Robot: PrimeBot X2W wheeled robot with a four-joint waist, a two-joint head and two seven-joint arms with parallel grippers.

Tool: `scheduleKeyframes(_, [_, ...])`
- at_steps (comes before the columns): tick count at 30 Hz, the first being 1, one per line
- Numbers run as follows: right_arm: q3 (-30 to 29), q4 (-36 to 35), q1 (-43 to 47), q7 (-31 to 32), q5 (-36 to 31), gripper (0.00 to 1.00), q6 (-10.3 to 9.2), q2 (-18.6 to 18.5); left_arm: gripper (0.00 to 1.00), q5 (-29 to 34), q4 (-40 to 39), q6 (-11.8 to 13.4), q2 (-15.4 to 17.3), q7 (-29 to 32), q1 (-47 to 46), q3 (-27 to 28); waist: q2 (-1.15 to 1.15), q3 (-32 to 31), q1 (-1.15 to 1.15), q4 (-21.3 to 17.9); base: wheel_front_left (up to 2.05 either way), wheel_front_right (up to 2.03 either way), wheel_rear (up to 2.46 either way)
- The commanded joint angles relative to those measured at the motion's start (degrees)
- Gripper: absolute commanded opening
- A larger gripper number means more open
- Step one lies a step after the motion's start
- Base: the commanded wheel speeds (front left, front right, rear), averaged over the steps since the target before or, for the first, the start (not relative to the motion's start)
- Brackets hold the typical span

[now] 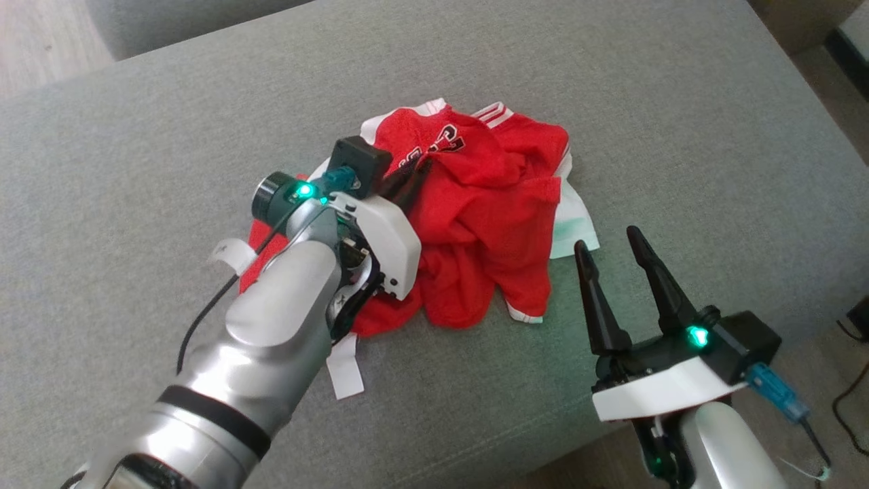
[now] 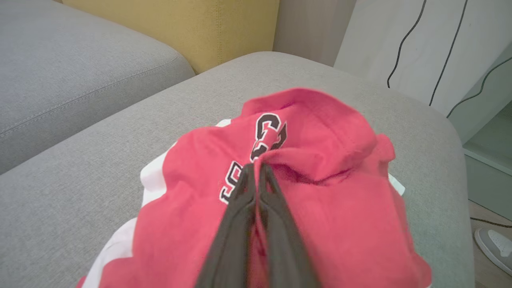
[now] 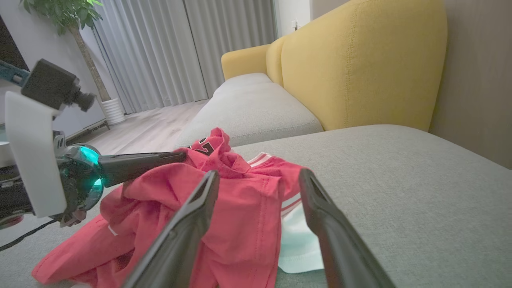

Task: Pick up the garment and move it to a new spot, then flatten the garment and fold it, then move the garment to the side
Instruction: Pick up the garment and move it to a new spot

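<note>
- One crumpled red-and-white garment (image 1: 489,224) lies heaped near the middle of the grey cushion (image 1: 645,102).
- The left gripper (image 1: 422,168) is clenched on a raised fold by the black lettering, with cloth pinched between its fingers.
- The right gripper (image 1: 607,238) is released, jaws apart, just beside the heap's near edge.
- The garment is probably light and limp. It will likely sag and trail, so a hem or shoulder edge looks the surer hold.
- It rests straight on the cushion — loose, not inside anything.
</note>
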Motion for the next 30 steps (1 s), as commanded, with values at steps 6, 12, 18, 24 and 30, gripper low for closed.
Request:
scheduleKeyframes(6, [-0.1, -1.8, -0.5, -0.6, 0.1, 1.00, -0.04, -0.1, 0.00, -1.3, -3.0, -0.6, 0.7, -2.1, -3.6, 2.4, 0.00, -0.6, 0.00, 0.9, 0.00, 0.00, 0.00])
scheduleKeyframes(12, [-1.1, -1.8, 0.3, -0.6, -0.2, 1.00, -0.04, -0.1, 0.00, -4.3, -13.7, 0.2, 2.4, -2.6, -5.0, 6.2, 0.00, -1.8, 0.00, 3.4, 0.00, 0.00, 0.00])
scheduleKeyframes(18, [-2.4, -2.2, 1.6, -0.6, -0.6, 1.00, -0.04, -0.1, 0.00, -7.3, -36.5, 3.7, 12.0, 5.1, -5.3, 13.1, 0.00, -2.8, 0.00, 6.8, 0.00, 0.00, 0.00])
scheduleKeyframes(24, [-2.4, -2.4, 2.4, -0.6, -0.7, 1.00, -0.04, -0.1, 0.00, -9.4, -50.2, 9.0, 23.6, 13.7, -2.7, 21.6, 0.00, -2.7, 0.00, 10.6, 0.00, 0.00, 0.00])
scheduleKeyframes(30, [-2.5, -2.8, 1.6, -0.6, -1.3, 1.00, -0.04, -0.1, 0.00, -9.3, -48.4, 12.4, 32.3, 16.0, 0.4, 28.8, 0.00, -1.4, 0.00, 14.0, 0.00, 0.00, 0.00])
